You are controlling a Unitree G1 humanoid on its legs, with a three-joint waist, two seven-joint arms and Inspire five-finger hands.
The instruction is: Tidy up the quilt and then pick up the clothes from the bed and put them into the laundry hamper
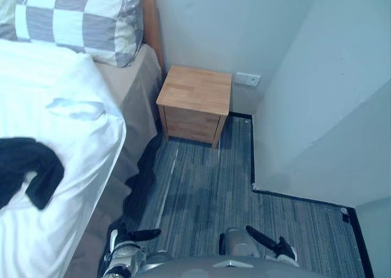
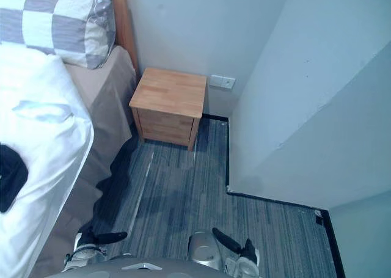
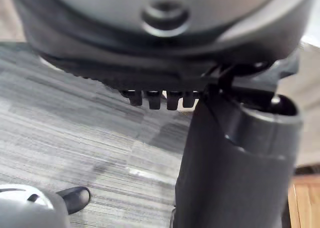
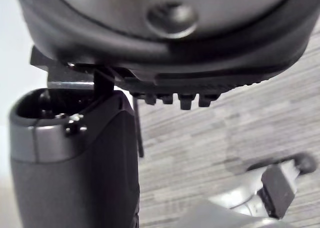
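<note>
At the far left, the black clothes (image 1: 27, 165) lie in a crumpled heap on the white quilt (image 1: 73, 180), near the bed's (image 1: 131, 88) side edge; nothing has been lifted, so the pick-up and the trip to the hamper are, I judge, both left to do. The quilt is spread over the bed and hangs down its side, with a few creases and one raised fold near the middle; it looks roughly laid out, though I cannot say whether the tidying is finished. Above it a grey-and-white checked pillow (image 1: 79, 18) leans against the wooden headboard (image 1: 153, 21); a tan sheet shows beside the quilt.

Low in the eye views the left hand (image 1: 137, 234) hangs by the bed's edge, fingers loose and apart, holding nothing; it is well apart from the clothes.

Further right a wooden nightstand (image 1: 195, 91) stands just beside the bed against the wall, its top bare; a white socket (image 1: 247, 79) sits on the wall next to it. Striped blue-grey carpet (image 1: 208, 186) covers the floor, edged by dark skirting.

The right hand (image 1: 269, 241) hangs over the carpet, fingers likewise relaxed and empty; past it a pale wall (image 1: 317, 76) juts out into a corner.
</note>
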